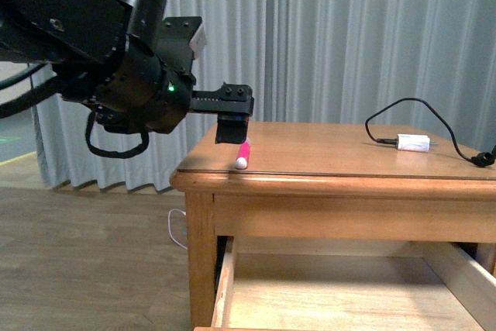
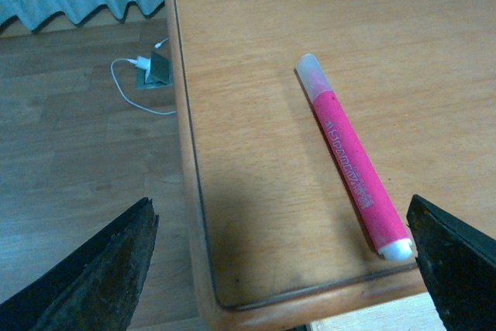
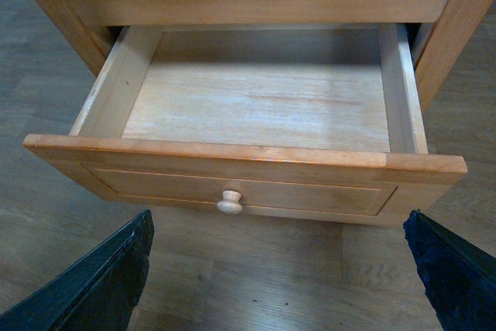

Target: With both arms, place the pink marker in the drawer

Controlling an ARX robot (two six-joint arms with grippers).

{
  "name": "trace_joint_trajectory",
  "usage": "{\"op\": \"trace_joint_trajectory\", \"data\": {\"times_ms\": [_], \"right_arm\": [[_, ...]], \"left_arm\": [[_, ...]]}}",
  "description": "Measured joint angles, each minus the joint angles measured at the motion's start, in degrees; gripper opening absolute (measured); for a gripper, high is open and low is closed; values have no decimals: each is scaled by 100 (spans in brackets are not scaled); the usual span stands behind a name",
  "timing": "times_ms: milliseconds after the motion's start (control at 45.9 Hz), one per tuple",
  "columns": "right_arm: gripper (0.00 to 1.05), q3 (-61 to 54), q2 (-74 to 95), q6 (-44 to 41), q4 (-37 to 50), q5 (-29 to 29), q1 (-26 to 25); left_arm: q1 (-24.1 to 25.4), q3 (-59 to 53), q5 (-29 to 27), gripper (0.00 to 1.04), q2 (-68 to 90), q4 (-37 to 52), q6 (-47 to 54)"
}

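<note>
At the far left of the front view we saw the left arm [image 1: 116,52], bulky and black with a green light on its wrist, reaching toward the left end of the wooden cabinet [image 1: 325,156]. Its left gripper [image 1: 232,131] hung just above the cabinet top, close over the pink marker [image 1: 243,153]. In the left wrist view its two fingers [image 2: 93,277] stood wide apart and were closed on nothing. The marker lay flat between them, its white end just beside one finger; we could not tell whether they touched.

The marker rested on the cabinet top near the left front corner, with its white rounded end pointing toward the front edge.

Further right on the same top sat a small white charger block [image 1: 413,143], well apart from the marker, with a black cable [image 1: 434,118] looping up and trailing off to the right.

Below the top, the drawer [image 3: 248,162] stood open, its pale wood floor showing. The right wrist view looked down on its panelled front and round knob [image 3: 229,202]. The right gripper [image 3: 275,269] hovered in front of it, its fingers spread wide and clear of the drawer front.
</note>
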Motion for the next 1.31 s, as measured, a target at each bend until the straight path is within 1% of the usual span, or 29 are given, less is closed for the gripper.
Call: {"op": "trace_joint_trajectory", "data": {"times_ms": [348,501,675,871,936,1067,1088,1154,1175,1219,1306], "right_arm": [[96,0,0,0,0,0,0],[96,0,0,2,0,0,0],[96,0,0,0,0,0,0],[96,0,0,0,0,0,0],[96,0,0,0,0,0,0],[96,0,0,0,0,0,0],[96,0,0,0,0,0,0],[96,0,0,0,0,0,0],[96,0,0,0,0,0,0],[96,0,0,0,0,0,0],[96,0,0,0,0,0,0]], "left_arm": [[-323,1099,-160,99,933,-516,11],[-389,1451,-385,99,1207,-835,140],[-382,1604,-452,99,1333,-1003,186],[-376,1685,-396,98,1399,-1045,192],[-376,1687,-393,91,1399,-1058,203],[-391,1687,-398,71,1399,-1078,236],[-393,1687,-400,69,1399,-1078,240],[-400,1687,-398,59,1399,-1078,264],[-400,1687,-400,57,1399,-1078,267],[-400,1685,-398,50,1399,-1075,299],[-396,1659,-398,39,1399,-1045,328]]}}
